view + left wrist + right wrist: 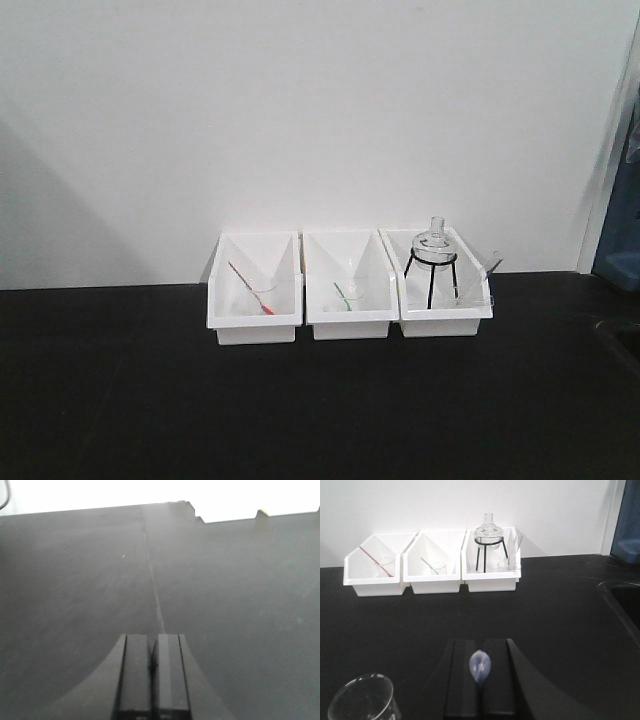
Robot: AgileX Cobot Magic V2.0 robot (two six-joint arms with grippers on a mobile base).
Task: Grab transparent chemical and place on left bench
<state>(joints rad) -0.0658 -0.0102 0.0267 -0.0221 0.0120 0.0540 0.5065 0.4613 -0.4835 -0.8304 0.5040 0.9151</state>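
While right fingers (462, 680) pinch clear pipette (480, 664) at its rounded bulb | left fingers (135, 675) pressed together, empty

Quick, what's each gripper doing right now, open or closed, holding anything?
Left gripper: closed, holding nothing.
Right gripper: closed on the clear pipette, with its bulb in view.

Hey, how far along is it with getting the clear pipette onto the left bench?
Done: the right gripper is shut on the clear pipette, its bulb showing between the jaws. In hand: it is held over the black bench, near a glass beaker. Left: setting it down on the left bench. The left gripper is shut and empty.
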